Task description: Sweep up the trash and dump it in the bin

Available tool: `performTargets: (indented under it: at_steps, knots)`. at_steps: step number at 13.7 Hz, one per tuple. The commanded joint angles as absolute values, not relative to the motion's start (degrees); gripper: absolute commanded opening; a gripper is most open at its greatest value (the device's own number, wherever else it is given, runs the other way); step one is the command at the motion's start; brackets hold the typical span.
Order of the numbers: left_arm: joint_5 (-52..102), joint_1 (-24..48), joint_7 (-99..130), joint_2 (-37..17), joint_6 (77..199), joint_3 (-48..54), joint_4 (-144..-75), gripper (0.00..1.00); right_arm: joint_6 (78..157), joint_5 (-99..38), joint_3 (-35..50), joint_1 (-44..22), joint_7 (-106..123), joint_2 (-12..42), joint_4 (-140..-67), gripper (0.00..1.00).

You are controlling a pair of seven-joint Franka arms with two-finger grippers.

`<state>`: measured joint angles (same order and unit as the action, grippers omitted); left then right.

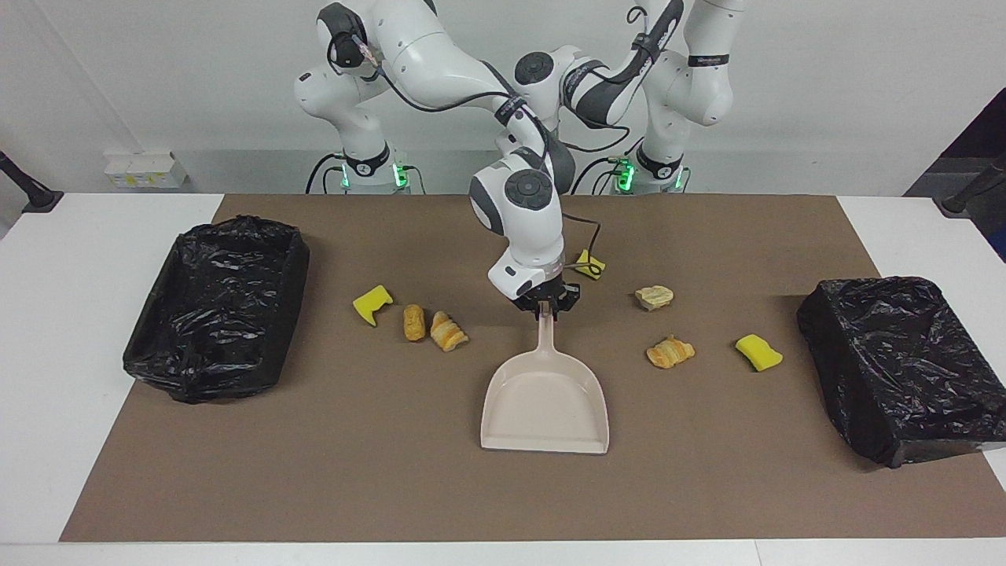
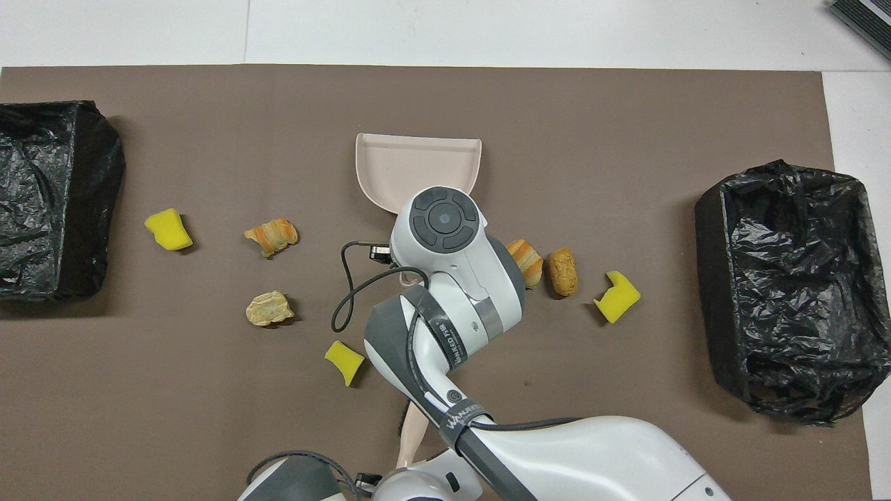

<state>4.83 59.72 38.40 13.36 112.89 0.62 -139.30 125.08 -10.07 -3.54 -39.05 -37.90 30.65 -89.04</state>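
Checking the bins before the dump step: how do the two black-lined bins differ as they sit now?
The bin at the right arm's end shows an open hollow with its bag tucked in; the bin at the left arm's end looks draped over, its opening hard to see from the facing view. Both are black-bagged and lie at the mat's ends.
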Motion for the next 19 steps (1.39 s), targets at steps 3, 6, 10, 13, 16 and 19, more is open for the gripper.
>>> performTargets:
  at_steps: [3, 6, 10, 13, 16, 19]
  knots:
    - [0.9, 57.1, 40.0, 19.9, 99.3, 0.1, -140.4, 0.0, 122.2, -6.8, -3.8, -38.8, -37.4, 28.4, -89.6, 0.0]
    - [-3.0, 52.0, 41.3, 20.7, 94.8, 0.1, -140.3, 0.0, 115.9, -1.7, -3.5, -38.3, -33.6, 22.5, -89.9, 0.0]
    - [-7.2, 43.7, 41.1, 20.7, 95.9, 0.1, -139.6, 0.0, 99.9, -1.8, -3.5, -35.3, -13.7, 14.3, -90.4, 0.0]
    - [-8.3, 33.3, 36.2, 20.1, 98.8, -0.4, -135.5, 0.0, 92.7, -1.5, -3.5, -33.3, -0.2, 12.1, -90.4, 0.0]
    - [-8.6, 21.9, 25.6, 18.2, 102.8, -0.4, -132.4, 0.0, 91.8, -1.7, -3.4, -28.4, 29.5, 11.4, -93.2, 0.0]
    - [-8.6, 11.3, 17.8, 16.1, 110.2, -0.5, -132.2, 0.0, 92.9, -0.8, -3.5, -27.5, 44.3, 11.2, -94.4, 0.0]
